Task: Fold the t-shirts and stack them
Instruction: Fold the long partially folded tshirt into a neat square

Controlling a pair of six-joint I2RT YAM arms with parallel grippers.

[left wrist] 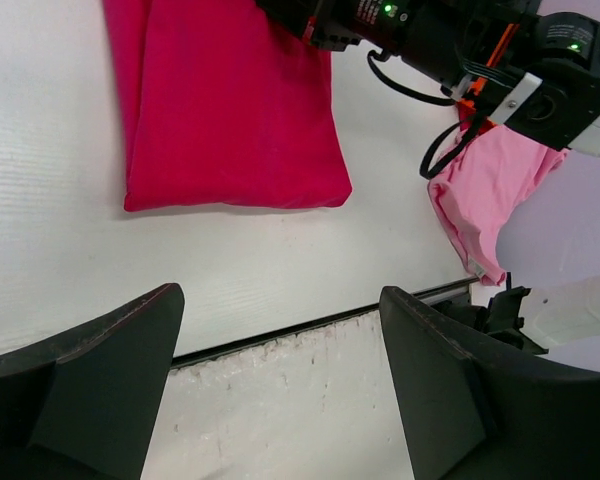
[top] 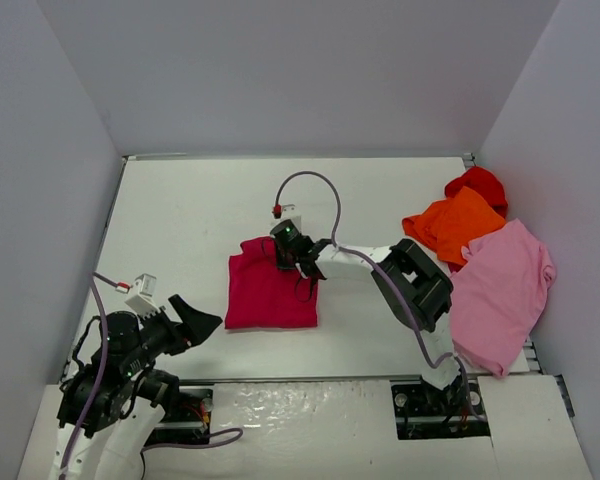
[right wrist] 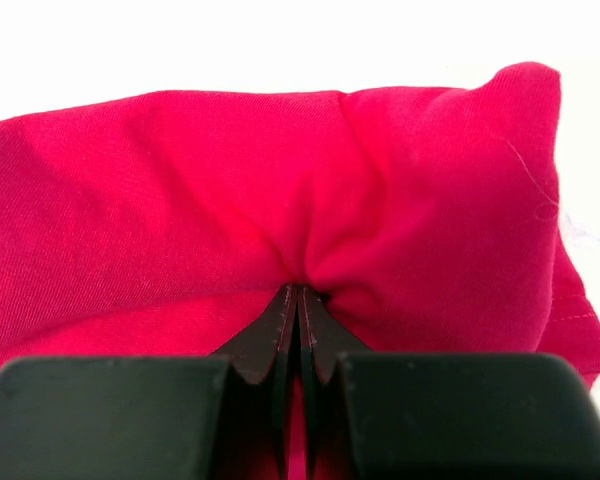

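The crimson t-shirt lies folded into a rectangle in the middle of the table. My right gripper is shut on a bunched fold of this shirt at its far right corner. My left gripper is open with nothing between its fingers. It hovers over the table's near edge, front-left of the crimson shirt. At the right lie the light pink t-shirt, the orange t-shirt and the bright red t-shirt, piled loosely and overlapping.
Grey walls enclose the table on the left, back and right. The right arm stretches across between the crimson shirt and the pile, its cable looping above. A dark seam marks the table's front edge.
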